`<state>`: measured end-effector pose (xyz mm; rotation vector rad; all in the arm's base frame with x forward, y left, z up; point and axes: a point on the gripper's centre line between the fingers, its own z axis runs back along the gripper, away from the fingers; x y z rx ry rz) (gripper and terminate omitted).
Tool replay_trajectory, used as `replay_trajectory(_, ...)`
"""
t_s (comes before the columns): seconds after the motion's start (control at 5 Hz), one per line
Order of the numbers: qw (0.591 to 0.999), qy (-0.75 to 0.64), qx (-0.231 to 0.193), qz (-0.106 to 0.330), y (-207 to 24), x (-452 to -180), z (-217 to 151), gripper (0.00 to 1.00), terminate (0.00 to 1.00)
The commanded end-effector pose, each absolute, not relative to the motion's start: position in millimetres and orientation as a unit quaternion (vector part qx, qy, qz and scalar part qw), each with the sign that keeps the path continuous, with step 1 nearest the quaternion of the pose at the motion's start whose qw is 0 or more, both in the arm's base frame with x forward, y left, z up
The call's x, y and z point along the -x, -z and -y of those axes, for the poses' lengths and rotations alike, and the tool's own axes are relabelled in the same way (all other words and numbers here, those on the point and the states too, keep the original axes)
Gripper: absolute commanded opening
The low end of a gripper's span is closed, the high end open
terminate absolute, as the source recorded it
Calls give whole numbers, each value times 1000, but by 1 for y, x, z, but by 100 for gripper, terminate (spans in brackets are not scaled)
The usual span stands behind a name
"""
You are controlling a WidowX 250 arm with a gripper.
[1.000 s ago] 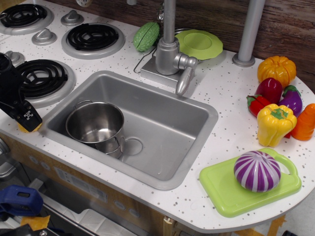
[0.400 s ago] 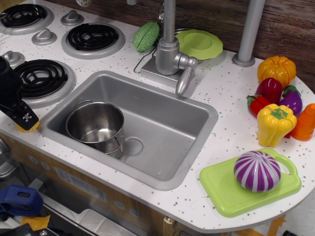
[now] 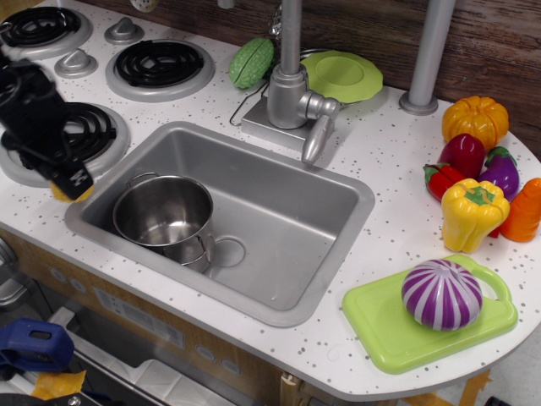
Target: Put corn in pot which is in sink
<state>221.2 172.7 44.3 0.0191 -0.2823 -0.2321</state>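
A: Between the jaws of the gripper [image 3: 69, 184], a sliver of yellow shows: the corn [image 3: 59, 194], apparently clamped.

B: Light, hard plastic, bumpy; mid-body grip suits. Pot [image 3: 163, 212] sits right, in the sink [image 3: 287, 211].

No readable words, brands or numbers anywhere; only a small black-and-white square-patterned marker on the gripper [image 3: 72, 179], too blurred to make out.
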Motion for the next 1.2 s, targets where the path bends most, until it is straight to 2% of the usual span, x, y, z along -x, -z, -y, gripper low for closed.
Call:
replay_trajectory(0.0, 979, 146, -17, 143, -63, -252, -148, 0, 0)
replay_trajectory(0.2, 980, 137, -7, 142, -59, -264, -132, 0, 0)
replay_trajectory(0.4, 977, 141, -11, 159, -45, -265, -125, 100, 0)
replay_trajectory(0.6, 974, 152, 16, 169, -41, -267, -131, 100, 0)
replay_trajectory(0.8, 974, 152, 16, 169, -41, -267, -131, 100, 0)
replay_trajectory(1.0, 974, 152, 16, 169, -41, -267, -131, 100, 100)
